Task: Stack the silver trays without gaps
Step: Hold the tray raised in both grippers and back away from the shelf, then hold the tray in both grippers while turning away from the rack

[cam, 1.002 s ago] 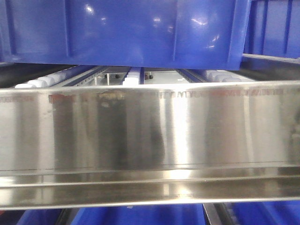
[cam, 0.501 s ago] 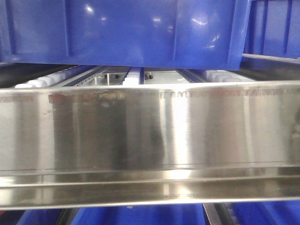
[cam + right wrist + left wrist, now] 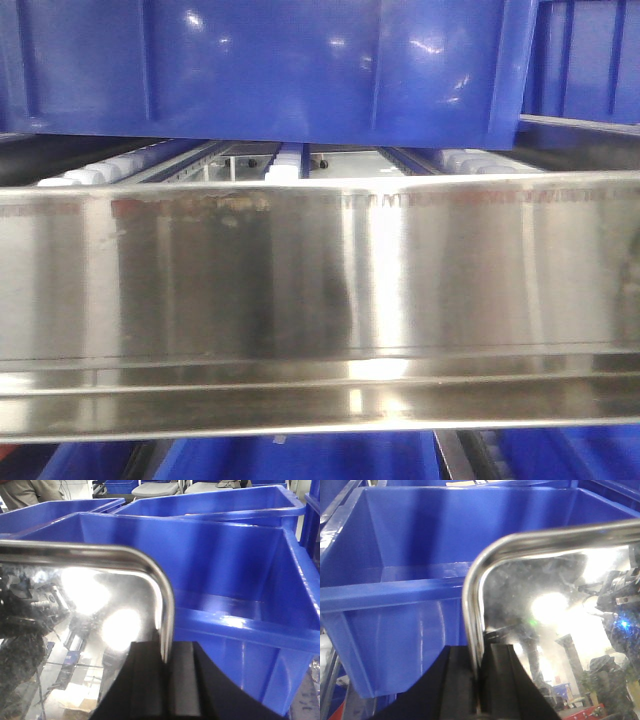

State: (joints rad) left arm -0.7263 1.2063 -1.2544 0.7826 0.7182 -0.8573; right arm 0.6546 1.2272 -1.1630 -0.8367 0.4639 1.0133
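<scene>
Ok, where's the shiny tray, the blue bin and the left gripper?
silver tray (image 3: 477, 567): left wrist view, rim corner.
blue bin (image 3: 445, 530): left wrist view, inner wall.
left gripper (image 3: 479, 680): left wrist view, between fingertips.

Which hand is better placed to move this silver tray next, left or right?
Neither alone: left hand and right hand each clamp the rim of the silver tray beside a corner, so likely both together.
</scene>
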